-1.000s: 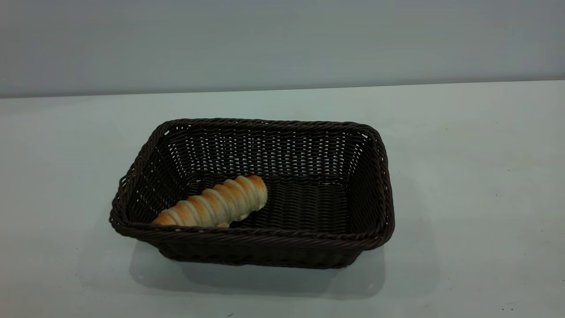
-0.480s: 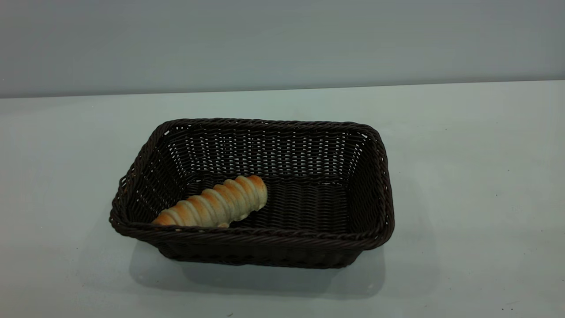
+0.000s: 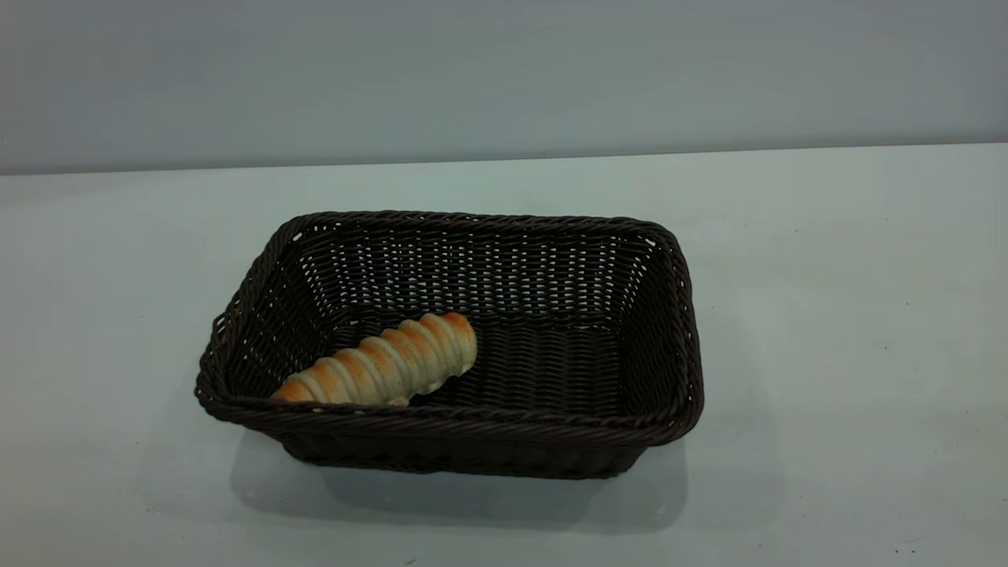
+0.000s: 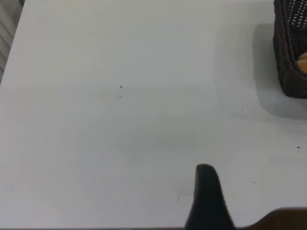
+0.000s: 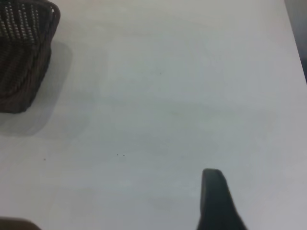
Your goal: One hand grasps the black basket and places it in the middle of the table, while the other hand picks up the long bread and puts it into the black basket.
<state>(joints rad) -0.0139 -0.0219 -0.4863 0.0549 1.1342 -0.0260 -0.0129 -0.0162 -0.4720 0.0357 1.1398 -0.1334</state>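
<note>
The black basket stands in the middle of the white table. The long bread lies inside it, along the near left part of the floor, its tapered end towards the left wall. Neither gripper shows in the exterior view. My left gripper hovers over bare table, well clear of the basket's corner; a bit of bread shows over the rim. My right gripper hovers over bare table on the other side, away from the basket. Both are open and empty.
A plain grey wall runs behind the table's far edge. Tiny dark specks dot the tabletop. White table surface lies on both sides of the basket.
</note>
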